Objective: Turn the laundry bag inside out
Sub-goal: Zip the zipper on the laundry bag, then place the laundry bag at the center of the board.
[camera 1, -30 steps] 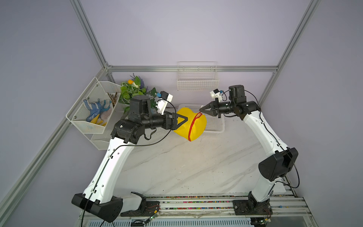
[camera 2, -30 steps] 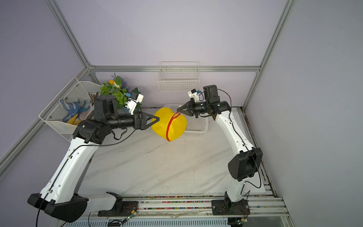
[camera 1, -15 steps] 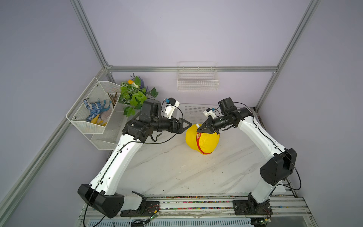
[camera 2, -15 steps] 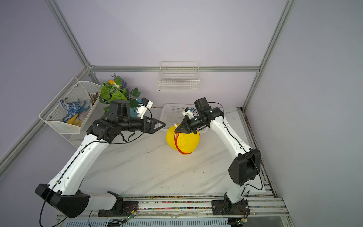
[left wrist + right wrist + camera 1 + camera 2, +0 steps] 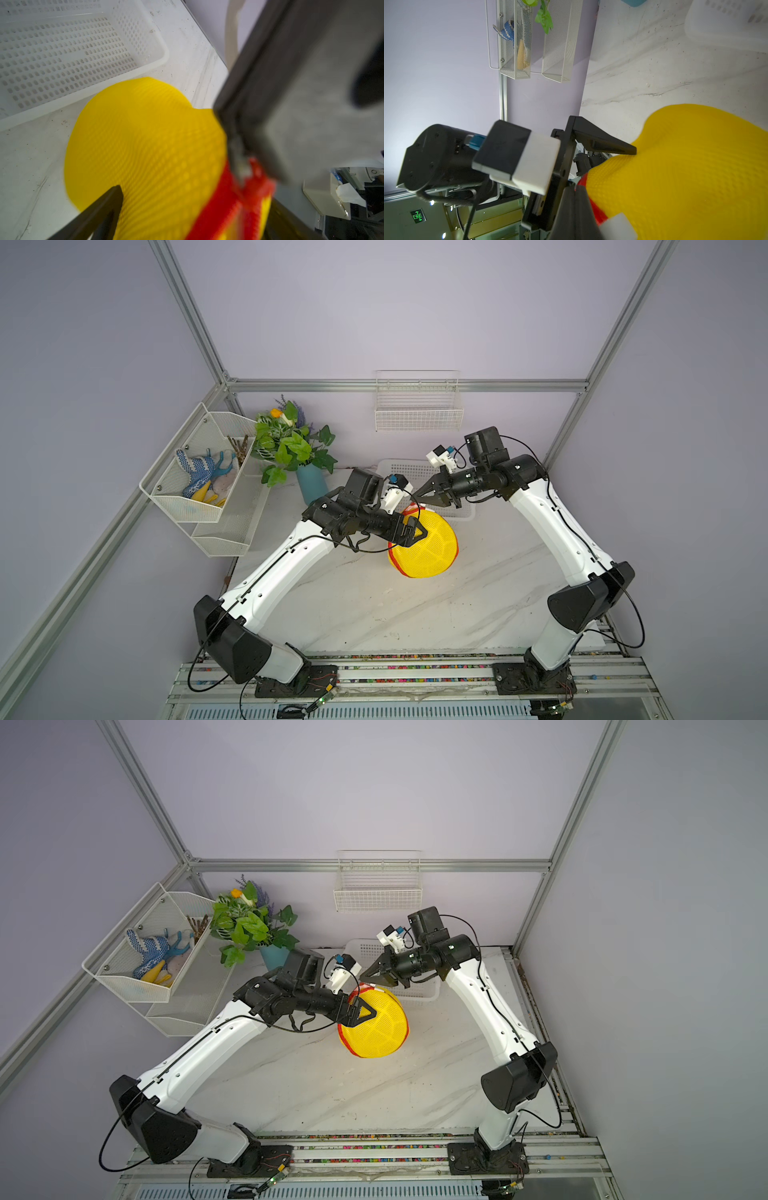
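Currently an early regrasp is judged in hand. The bag (image 5: 432,549) is clamped at its red trim (image 5: 226,199) by the right tool (image 5: 417,501), jaws together on it. It is held well above the tabletop (image 5: 415,614), just in front of the basket (image 5: 399,472). The left tool (image 5: 419,533) is spread apart against the bag's side. Next, the rim must be caught by the left tool so the mesh can be pulled through. A second ago the bag was held just as high, by the basket. Half a second ago the left tool was clear of it.
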You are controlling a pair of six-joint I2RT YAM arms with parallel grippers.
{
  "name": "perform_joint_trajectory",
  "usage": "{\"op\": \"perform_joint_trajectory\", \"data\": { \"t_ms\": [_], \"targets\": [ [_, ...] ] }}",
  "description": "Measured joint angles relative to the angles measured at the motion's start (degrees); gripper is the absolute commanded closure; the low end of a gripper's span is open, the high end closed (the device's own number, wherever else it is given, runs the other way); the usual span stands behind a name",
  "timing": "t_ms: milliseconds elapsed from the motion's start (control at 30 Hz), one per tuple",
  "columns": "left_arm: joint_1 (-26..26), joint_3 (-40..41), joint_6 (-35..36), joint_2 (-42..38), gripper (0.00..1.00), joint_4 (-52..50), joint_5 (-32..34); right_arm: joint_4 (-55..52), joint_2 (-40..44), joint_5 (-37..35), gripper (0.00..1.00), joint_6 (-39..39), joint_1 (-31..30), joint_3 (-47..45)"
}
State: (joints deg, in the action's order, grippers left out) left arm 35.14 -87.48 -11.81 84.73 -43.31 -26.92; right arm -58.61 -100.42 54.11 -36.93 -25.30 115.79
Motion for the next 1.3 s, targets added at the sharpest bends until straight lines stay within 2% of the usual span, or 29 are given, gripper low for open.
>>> {"op": "perform_joint_trajectory", "data": {
  "t_ms": [33, 133, 200, 233, 267, 400, 533, 600, 633, 800, 1000, 1133, 1200, 1300],
  "targets": [
    [0.3, 0.0, 0.5, 0.3, 0.17, 0.2, 0.5, -0.6, -0.1, -0.4, 1.0, -0.2, -0.1, 0.5],
    [0.3, -0.1, 1.4, 1.2, 0.65, 0.7, 1.2, -2.0, -0.7, -0.5, 1.0, -1.0, -0.1, 1.1],
    [0.3, -0.1, 1.7, 1.9, 0.9, 0.6, 1.1, -2.8, -1.0, -0.9, 1.0, -1.4, 0.0, 1.1],
    [0.3, -0.1, 1.8, 2.1, 0.97, 0.6, 0.9, -3.0, -1.2, -1.2, 0.95, -1.4, 0.0, 1.1],
    [0.3, -0.2, 2.0, 2.3, 1.0, 0.7, 0.4, -3.1, -1.3, -1.5, 0.77, -1.4, 0.1, 1.1],
    [-0.6, -0.8, 1.8, 2.3, 1.0, 0.3, -3.2, -3.9, -1.5, -3.4, 0.48, -1.4, 1.2, 0.5],
    [-2.4, -0.8, -1.7, 2.1, 1.0, -0.4, -12.1, 2.2, -0.1, -4.6, 0.36, -3.6, 5.4, -3.3],
    [-4.0, 0.8, -6.3, 1.3, 1.0, 2.5, -18.0, 6.4, 1.7, -5.3, 0.36, -5.4, 9.5, -6.7],
    [-4.9, 2.2, -8.8, 0.5, 1.0, 4.6, -20.4, 8.0, 2.4, -5.7, 0.3, -6.3, 11.3, -8.0],
    [-9.0, 15.3, -26.9, -2.5, 1.0, 23.6, -31.6, 14.0, 6.0, -7.6, 0.29, -9.3, 18.9, -12.5],
    [-10.5, 30.1, -46.5, 1.6, 1.0, 48.8, -37.0, 17.3, 9.9, -7.7, 0.29, -10.6, 20.4, -17.4],
    [-11.0, 33.3, -51.3, 5.5, 0.99, 56.9, -37.8, 18.1, 10.6, -7.0, 0.28, -10.6, 20.8, -19.4],
    [-11.1, 33.4, -49.5, 6.5, 0.69, 56.3, -37.8, 18.3, 10.6, -6.8, 0.28, -10.6, 21.1, -20.2],
    [-11.1, 33.2, -41.7, 6.7, 0.43, 47.9, -37.7, 18.3, 10.6, -6.6, 0.28, -10.7, 21.2, -20.9]
  ]
}}
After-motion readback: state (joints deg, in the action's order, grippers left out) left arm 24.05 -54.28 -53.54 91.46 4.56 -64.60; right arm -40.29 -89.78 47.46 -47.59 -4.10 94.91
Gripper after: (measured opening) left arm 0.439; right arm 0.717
